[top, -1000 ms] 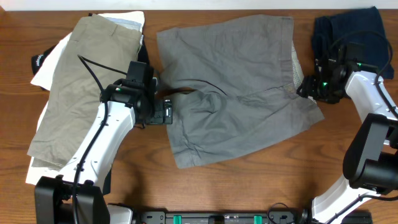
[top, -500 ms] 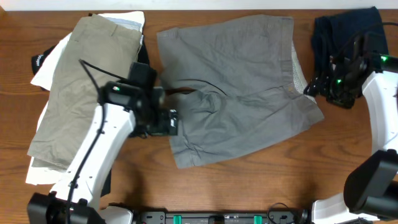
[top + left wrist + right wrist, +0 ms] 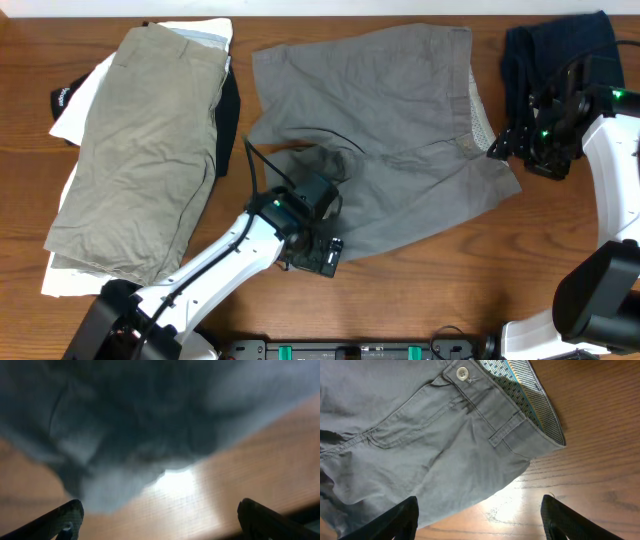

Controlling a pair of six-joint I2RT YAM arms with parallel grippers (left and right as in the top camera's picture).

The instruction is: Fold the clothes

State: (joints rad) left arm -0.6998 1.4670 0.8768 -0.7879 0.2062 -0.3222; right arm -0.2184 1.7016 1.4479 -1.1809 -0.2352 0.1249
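Left claw (image 3: 160, 510) wide over grey shorts (image 3: 380, 130) hem; right claw (image 3: 479, 510) wide, empty.

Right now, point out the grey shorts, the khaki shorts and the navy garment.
grey shorts (image 3: 380, 100): overhead view, flat fabric of the upper leg.
khaki shorts (image 3: 150, 150): overhead view, middle of the top layer.
navy garment (image 3: 560, 35): overhead view, upper middle of the fabric.

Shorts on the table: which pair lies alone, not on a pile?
The grey shorts in the middle, lying straight on the table. The khaki shorts top a pile of other clothes.
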